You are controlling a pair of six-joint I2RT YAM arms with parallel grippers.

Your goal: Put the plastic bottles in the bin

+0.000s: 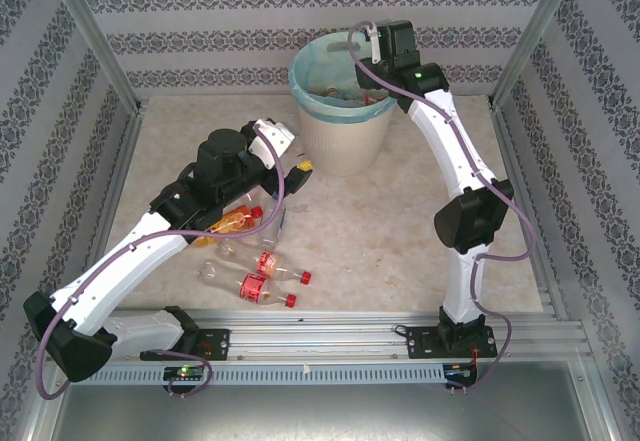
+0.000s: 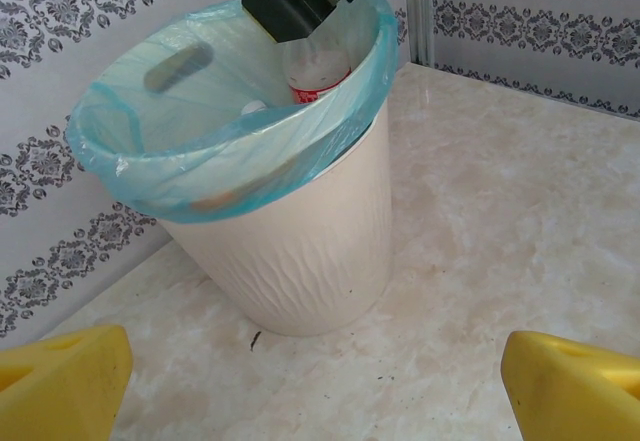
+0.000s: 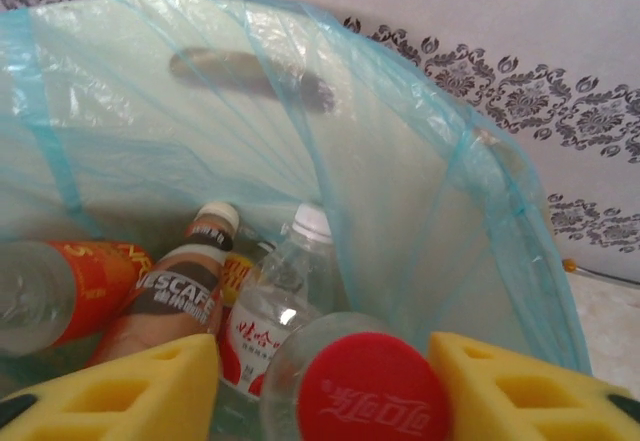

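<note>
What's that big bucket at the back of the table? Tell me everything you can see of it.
The bin is a round cream-white bucket, plastic by the look, with wavy ribs down its wall, narrowing toward the base. A pale turquoise bag liner is folded over its rim. It stands upright on the marbled table, at the far side near the patterned wall. Several bottles lie inside. The right gripper hangs over its mouth, a red-capped bottle between its fingers.

White arm links (image 1: 455, 151), black joint housings (image 1: 472, 219); purple cables (image 1: 283, 176) alongside; yellow wedge-shaped pincer fingers (image 3: 520, 391)
</note>
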